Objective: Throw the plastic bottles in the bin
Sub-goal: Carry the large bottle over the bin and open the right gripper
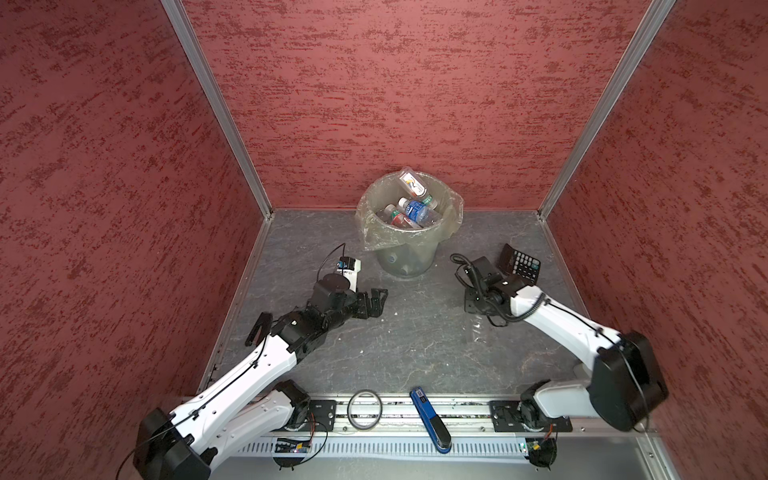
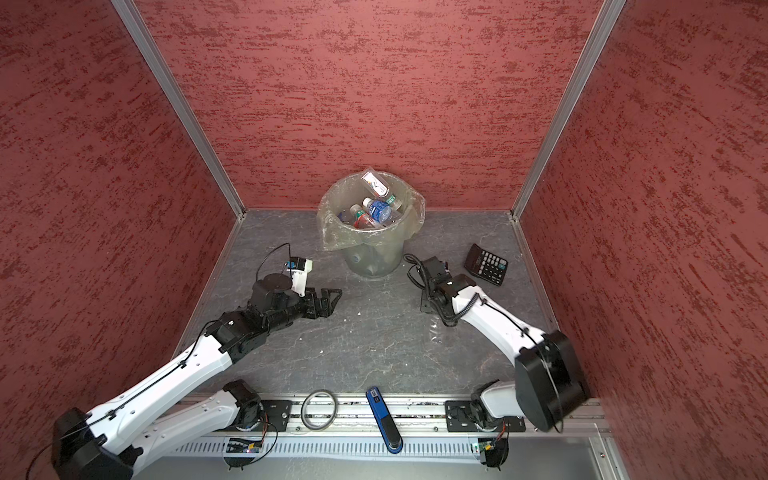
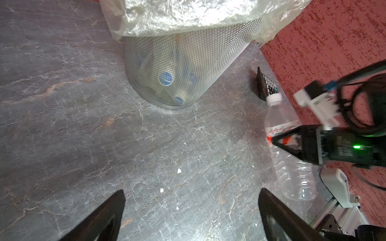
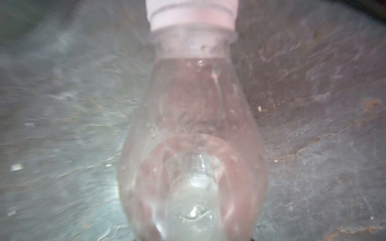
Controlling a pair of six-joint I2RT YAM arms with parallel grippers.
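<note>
Left hand (image 1: 380, 303) spread wide, right hand (image 3: 276, 142) clamped

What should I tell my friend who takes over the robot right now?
Left gripper: open and empty, over the table, left of the bin.
Right gripper: shut on a clear bottle with a white cap, right of the bin, low by the table.
Done: several bottles lie in the bin.
Left to do: carry the held bottle over the bin and drop it in. No other loose bottle shows in the top views.
</note>
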